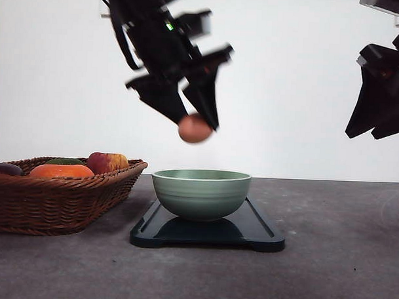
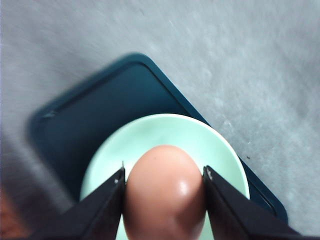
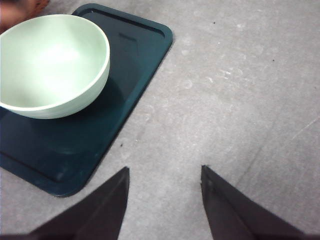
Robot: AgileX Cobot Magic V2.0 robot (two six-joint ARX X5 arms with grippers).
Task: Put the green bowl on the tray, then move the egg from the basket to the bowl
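Observation:
The green bowl [image 1: 200, 192] stands upright on the dark tray [image 1: 262, 234] at the table's centre. Above the bowl hangs the brownish-pink egg [image 1: 194, 128], with my left gripper [image 1: 197, 122] shut on it. In the left wrist view the egg [image 2: 165, 195] sits between the two black fingers [image 2: 102, 207], directly over the bowl [image 2: 220, 150] and the tray [image 2: 100, 110]. The wicker basket [image 1: 53, 200] lies at the left. My right gripper [image 1: 377, 126] hovers high at the right, open; its wrist view shows the open gripper [image 3: 165, 172] over bare table beside the tray [image 3: 130, 85] and bowl [image 3: 50, 65].
The basket holds an apple [image 1: 107, 162], an orange fruit [image 1: 61, 171], a dark green item [image 1: 64, 161] and a dark purple item [image 1: 3, 169]. Grey tabletop [image 1: 340, 259] stretches right of the tray and in front of it.

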